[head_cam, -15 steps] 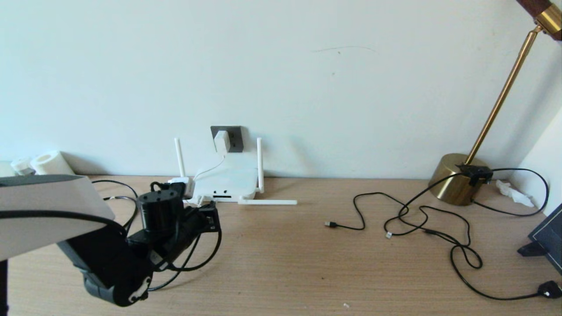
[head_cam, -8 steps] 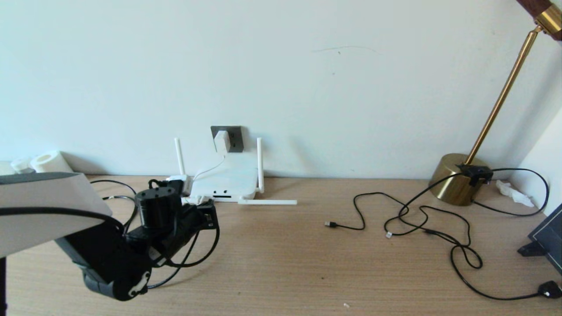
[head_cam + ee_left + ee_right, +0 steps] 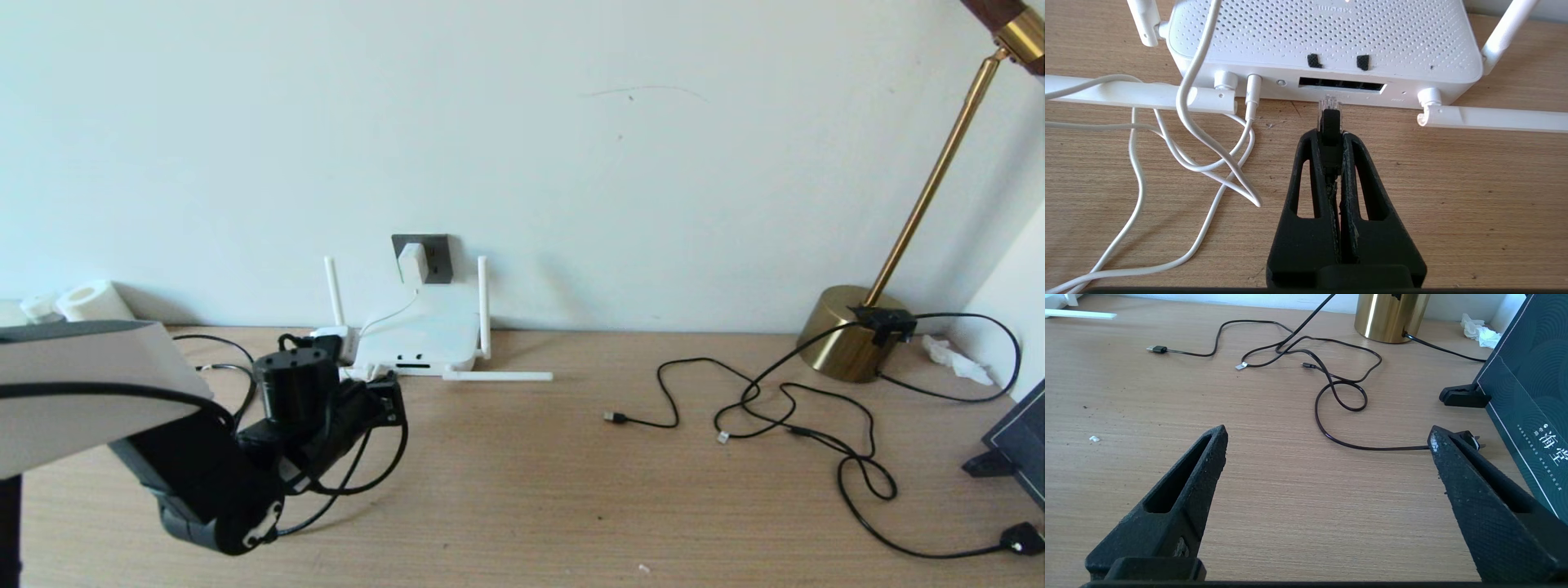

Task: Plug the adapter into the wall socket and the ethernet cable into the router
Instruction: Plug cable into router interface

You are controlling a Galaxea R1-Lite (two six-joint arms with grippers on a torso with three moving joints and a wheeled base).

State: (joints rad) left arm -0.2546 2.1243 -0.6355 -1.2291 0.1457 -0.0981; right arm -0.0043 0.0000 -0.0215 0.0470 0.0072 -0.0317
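Observation:
The white router (image 3: 420,336) lies against the wall below the dark grey wall socket (image 3: 437,247). The white adapter (image 3: 413,263) sits in that socket, its thin cord running down to the router. My left gripper (image 3: 1329,136) is shut on the ethernet cable's black-sleeved plug (image 3: 1330,120). The plug's clear tip points at the router's dark port strip (image 3: 1342,85) and stops just short of it. The black ethernet cable (image 3: 390,474) loops back under the left arm. My right gripper (image 3: 1327,435) hangs open over bare table, out of the head view.
Two router antennas lie folded flat on the table (image 3: 1492,119), either side of the ports. White cord loops (image 3: 1200,134) lie beside the plug. Thin black cables (image 3: 784,408), a brass lamp base (image 3: 849,333) and a dark box (image 3: 1020,441) are at the right. Paper roll (image 3: 94,300) at far left.
The left arm has edged slightly forward toward the router with the plug still held. Nothing else has moved.

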